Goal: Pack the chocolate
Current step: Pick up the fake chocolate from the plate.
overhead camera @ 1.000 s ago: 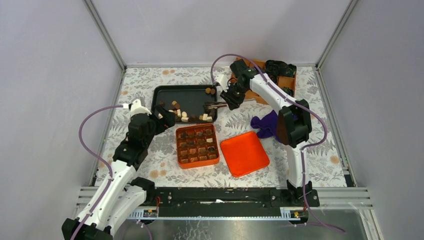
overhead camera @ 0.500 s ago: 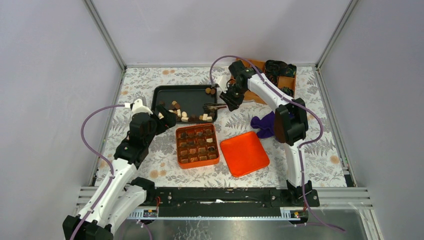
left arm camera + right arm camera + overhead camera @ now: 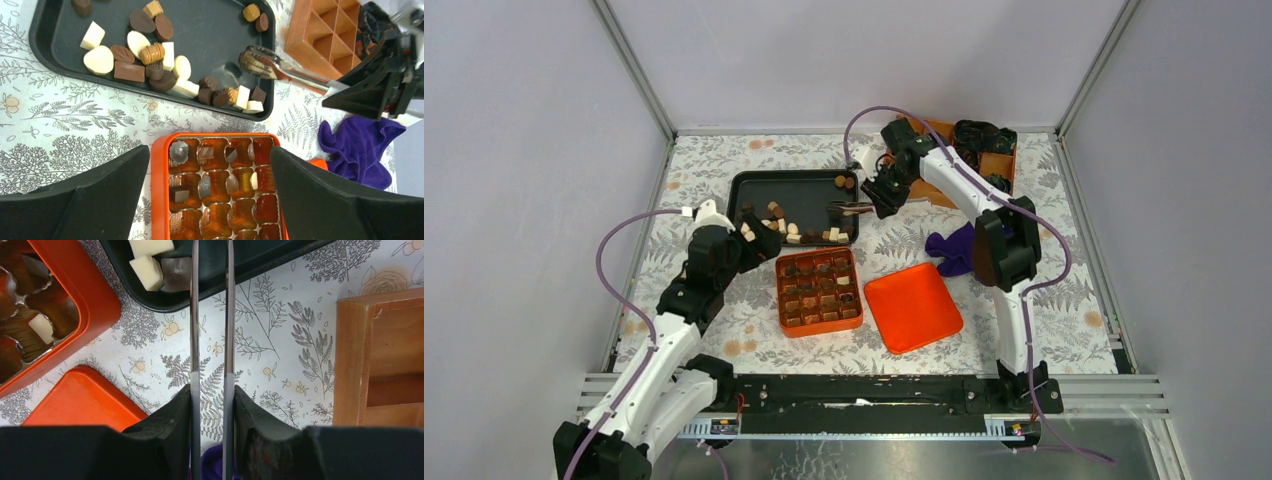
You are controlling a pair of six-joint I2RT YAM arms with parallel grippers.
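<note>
The counter [image 3: 1064, 300] carries a floral sheet, and everything for packing sits within reach of both arms. The black tray [image 3: 210, 45] lies at the far side as the supply. Most of the chocolate [image 3: 150, 52] is heaped in its left half and along its near edge, and two pieces lie apart in the far right corner.

Just in front of it stands the orange box [image 3: 157, 190]. Its grid of cups faces up, so pieces can be dropped straight in. A few cups already show a piece, though most look unfilled, so the packing seems to be at an early stage. The orange lid [image 3: 912, 305] lies flat just right of the box, probably set aside until the cups are full.

A wooden crate [image 3: 320, 30] and a purple cloth [image 3: 360, 145] lie off to the right and play no part at present.

The right end effector [image 3: 211, 410] pinches a pair of metal tongs [image 3: 280, 65]. It presses on both arms, so they run close and parallel. Their tips reach over the tray's right part, and I see nothing between them. The long reach probably lets the arm pick small pieces without crowding the tray.

The left end effector [image 3: 757, 230] hangs spread wide above the box and the tray's near edge. It holds nothing.
</note>
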